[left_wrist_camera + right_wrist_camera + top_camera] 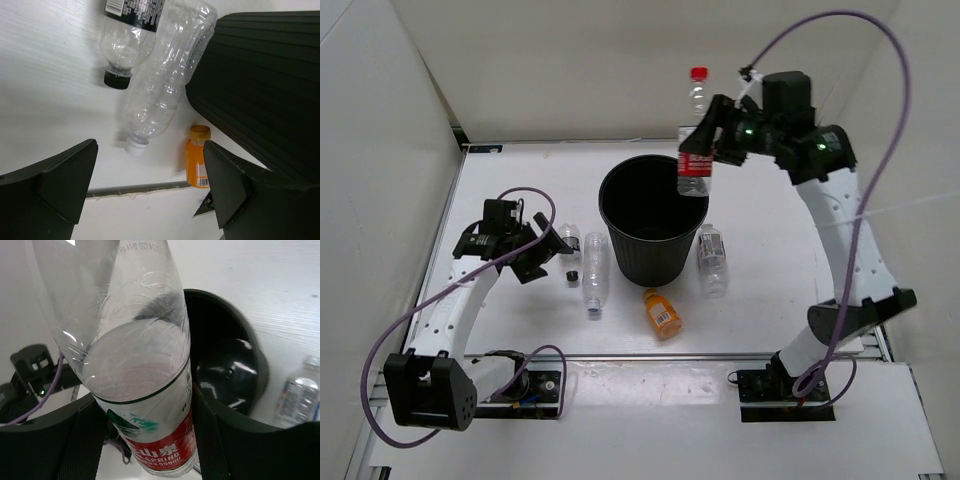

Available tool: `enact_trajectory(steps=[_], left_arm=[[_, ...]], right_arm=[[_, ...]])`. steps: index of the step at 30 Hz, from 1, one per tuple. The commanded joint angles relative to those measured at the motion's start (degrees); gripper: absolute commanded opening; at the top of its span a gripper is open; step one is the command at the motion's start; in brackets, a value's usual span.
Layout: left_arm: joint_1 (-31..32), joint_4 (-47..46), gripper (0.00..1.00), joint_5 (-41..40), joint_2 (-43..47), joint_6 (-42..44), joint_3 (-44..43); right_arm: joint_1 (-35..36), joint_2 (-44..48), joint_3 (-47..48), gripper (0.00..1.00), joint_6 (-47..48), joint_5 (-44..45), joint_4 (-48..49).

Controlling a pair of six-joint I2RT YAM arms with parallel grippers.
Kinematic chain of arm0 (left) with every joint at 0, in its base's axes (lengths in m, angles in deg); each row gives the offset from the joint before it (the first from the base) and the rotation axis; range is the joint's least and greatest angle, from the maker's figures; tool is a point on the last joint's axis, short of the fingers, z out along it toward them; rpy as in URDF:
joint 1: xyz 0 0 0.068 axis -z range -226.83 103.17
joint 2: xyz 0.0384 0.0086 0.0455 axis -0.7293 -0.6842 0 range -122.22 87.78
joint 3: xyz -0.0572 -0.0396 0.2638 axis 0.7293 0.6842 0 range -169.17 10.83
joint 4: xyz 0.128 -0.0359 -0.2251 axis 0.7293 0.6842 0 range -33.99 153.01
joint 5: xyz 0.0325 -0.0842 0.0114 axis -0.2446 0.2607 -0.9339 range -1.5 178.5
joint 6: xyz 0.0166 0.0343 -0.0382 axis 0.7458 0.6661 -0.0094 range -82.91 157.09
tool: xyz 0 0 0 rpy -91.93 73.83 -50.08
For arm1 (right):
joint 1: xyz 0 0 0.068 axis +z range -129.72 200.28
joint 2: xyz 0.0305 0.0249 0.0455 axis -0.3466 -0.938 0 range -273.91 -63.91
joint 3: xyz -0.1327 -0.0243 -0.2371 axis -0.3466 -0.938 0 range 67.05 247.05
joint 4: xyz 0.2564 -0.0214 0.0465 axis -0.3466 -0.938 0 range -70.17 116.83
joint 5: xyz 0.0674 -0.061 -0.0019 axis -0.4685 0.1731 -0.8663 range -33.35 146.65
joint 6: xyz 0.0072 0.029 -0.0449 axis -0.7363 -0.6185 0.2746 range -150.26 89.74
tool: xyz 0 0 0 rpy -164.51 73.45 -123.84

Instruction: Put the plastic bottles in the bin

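The right gripper (706,140) is clamped on the red-capped bottle (694,165) and holds it upright in the air over the far right rim of the bin (645,255). The bin stands mid-table with its mouth open. White walls (380,150) close in the table (780,210) on the left and far sides.

In the right wrist view the bottle's upper end is cut off. The left gripper (548,250) hangs low, left of the bin, its fingers apart with nothing between them.

Just ahead of it lie the black-labelled bottle (127,45), its far end out of the left wrist view, and the longer clear bottle (165,75), close against the bin's side; contact is unclear. The third clear bottle (712,262) lies right of the bin, and the orange bottle (662,312) lies on its near side.
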Motion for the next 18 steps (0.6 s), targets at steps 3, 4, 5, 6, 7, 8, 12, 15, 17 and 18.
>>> enact_trajectory(steps=[3,4,5,6,7,8,12,15,17,18], left_arm=[[-0.6,-3.87,0.97,1.08,-2.8,1.46,0.13],[-0.6,-4.56,0.97,1.08,-2.81,1.46,0.13],[-0.6,-5.18,0.97,1.6,-3.68,1.46,0.13],[-0.6,-5.18,0.97,2.3,-4.82,1.46,0.13],[-0.6,-5.71,0.97,2.31,-5.35,1.46,0.13],[-0.08,-5.71,0.97,2.31,-5.36,1.46,-0.48],[0.54,-6.24,0.97,0.12,-7.9,2.6,-2.51],[2.46,-7.46,0.97,-0.42,-11.15,3.66,-4.17],[3.87,-7.47,0.97,-0.94,-14.57,4.18,-6.28],[6.06,-7.47,0.97,-1.73,-15.89,5.06,-7.25]], right_arm=[[9.54,-10.03,4.46,0.72,2.06,1.5,-2.79],[10.6,-10.92,4.46,0.79,2.67,2.2,-3.5],[11.91,-11.53,6.2,0.88,3.29,3.16,-4.55],[11.93,-12.06,7.18,0.99,3.3,3.87,-6.21],[11.93,-12.07,7.88,1.0,3.3,4.75,-6.23],[11.93,-11.29,7.89,1.0,3.3,4.75,-6.23],[10.87,-6.19,7.89,1.0,3.82,5.98,-5.7],[8.86,-3.38,5.96,1.0,4.35,5.99,-6.23],[8.07,-2.14,4.04,1.0,4.88,4.94,-7.45],[7.45,-1.01,3.24,1.0,4.88,4.93,-7.46]])
